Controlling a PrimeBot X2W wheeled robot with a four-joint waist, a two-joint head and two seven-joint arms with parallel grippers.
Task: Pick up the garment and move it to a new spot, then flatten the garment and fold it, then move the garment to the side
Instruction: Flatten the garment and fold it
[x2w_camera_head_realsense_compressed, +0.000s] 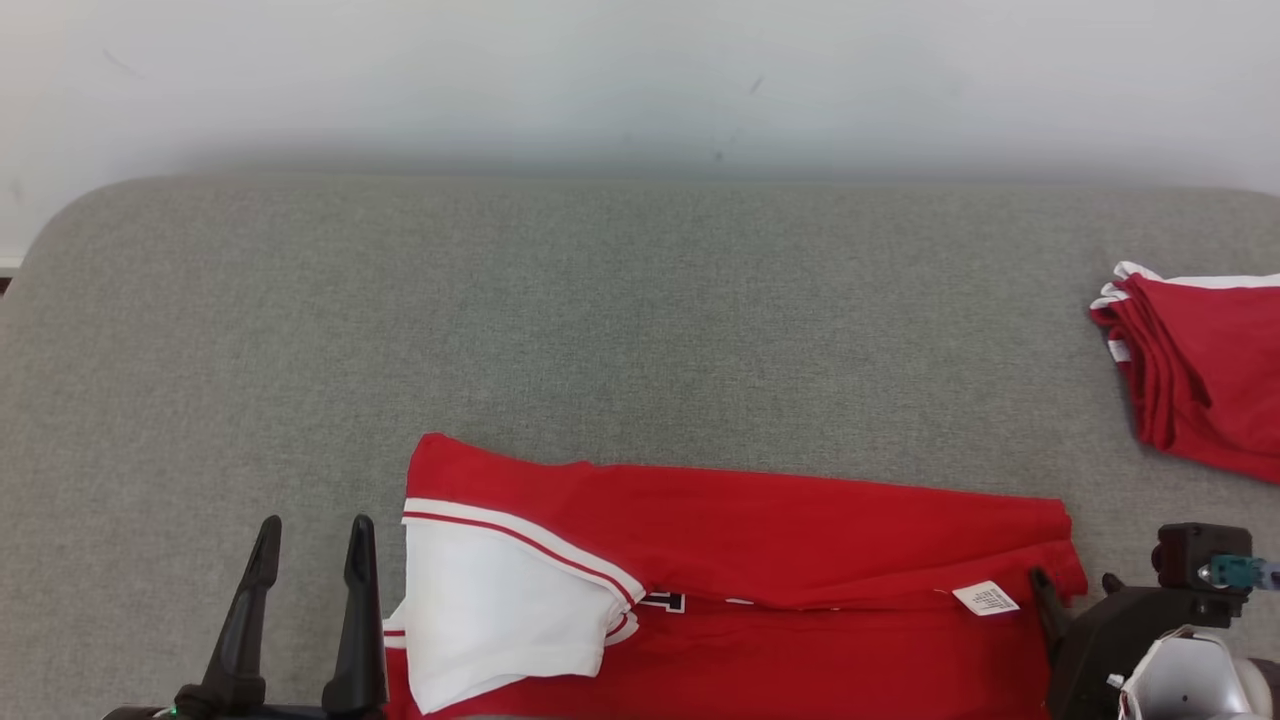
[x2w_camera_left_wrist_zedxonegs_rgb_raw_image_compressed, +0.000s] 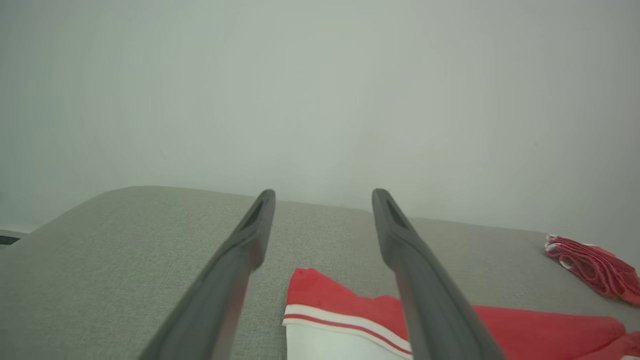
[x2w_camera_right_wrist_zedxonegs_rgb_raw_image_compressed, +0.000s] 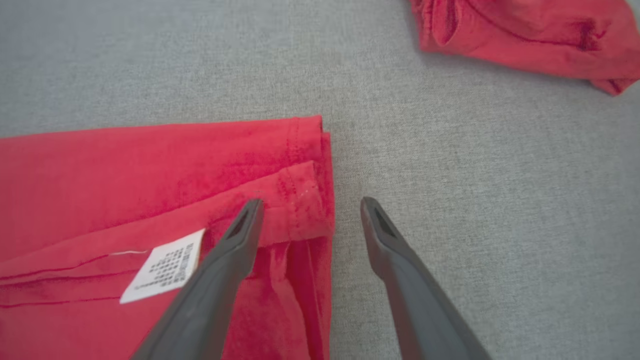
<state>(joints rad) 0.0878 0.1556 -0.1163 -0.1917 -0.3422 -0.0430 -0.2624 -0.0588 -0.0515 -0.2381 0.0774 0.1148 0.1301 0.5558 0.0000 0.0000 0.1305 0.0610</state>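
"Stretching along the near edge of the grey padded surface (x2w_camera_head_realsense_compressed: 640, 320), the red shirt (x2w_camera_head_realsense_compressed: 800, 540) lies folded into a long band, its long axis running from the robot's left to its right," the first observer notes. "Which arm has the shorter reach?"

"Neither by much," the second replies. "The left gripper (x2w_camera_head_realsense_compressed: 315, 528) stands just beside the white sleeve (x2w_camera_head_realsense_compressed: 490, 610) end, off the cloth, its two fingers spread wide and holding nothing. The right gripper (x2w_camera_right_wrist_zedxonegs_rgb_raw_image_compressed: 311, 202) is at the opposite end, by the hem (x2w_camera_right_wrist_zedxonegs_rgb_raw_image_compressed: 312, 165) and near the care label (x2w_camera_head_realsense_compressed: 986, 598), jaws likewise parted and empty. In the right wrist view one finger is over red fabric and the other over bare grey, so the hem edge runs between them."

"So the shirt lies between the two grippers?"

"Yes, end to end. A further fold would likely mean carrying one short end along that axis toward the other. The right arm, straddling the hem corner, looks the better placed to start. Whether its finger touches the cloth cannot be told."

"And the other red cloth?"

"A second folded red garment (x2w_camera_head_realsense_compressed: 1210, 370) sits well apart at the far right."
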